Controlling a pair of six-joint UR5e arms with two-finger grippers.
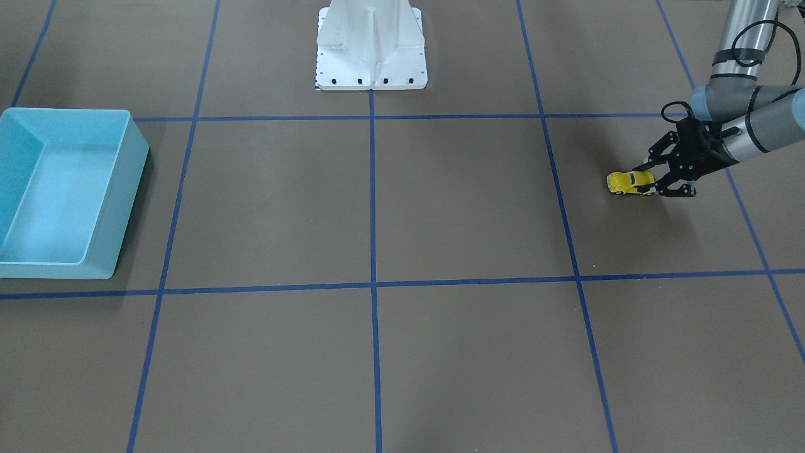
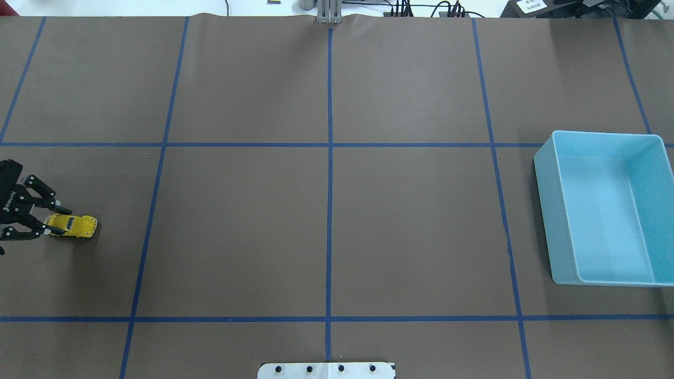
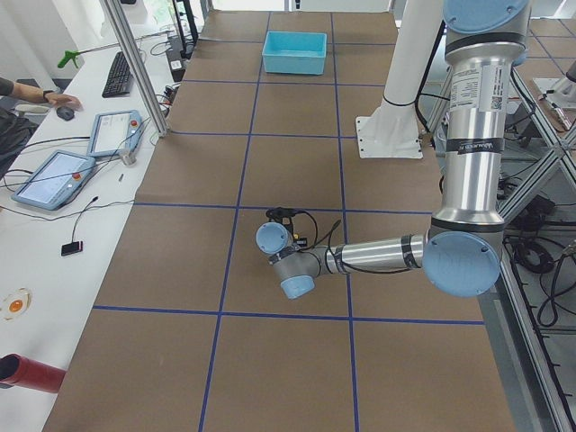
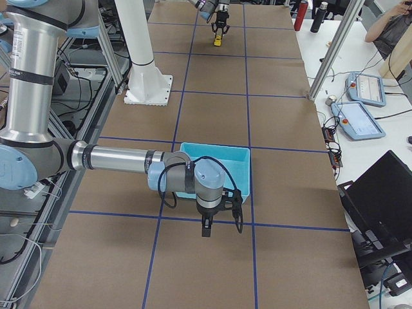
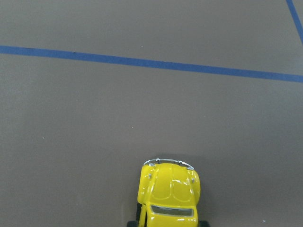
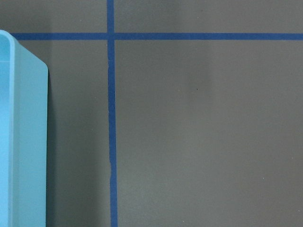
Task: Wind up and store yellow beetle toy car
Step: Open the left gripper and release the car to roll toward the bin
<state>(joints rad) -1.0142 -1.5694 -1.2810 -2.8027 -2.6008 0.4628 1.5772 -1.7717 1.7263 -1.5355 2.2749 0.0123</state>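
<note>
1. Now the yellow beetle toy car point(image 2: 71, 225) sits on the brown table point(image 2: 237, 226). It is at the far left of the overhead view, a bit below the middle.
2. The left claw point(image 2: 59, 222) lies low and comes in from the left edge. Its two fingers are clamped on the back end of the car, one on each side.
3. The car's front points right, toward the middle of the table.
4. The light blue bin point(image 2: 553, 210) stands at the far right, well apart from the car.
5. The right claw point(image 4: 223, 232) hangs just beside the bin and points down. Its fingers are wide apart.
</note>
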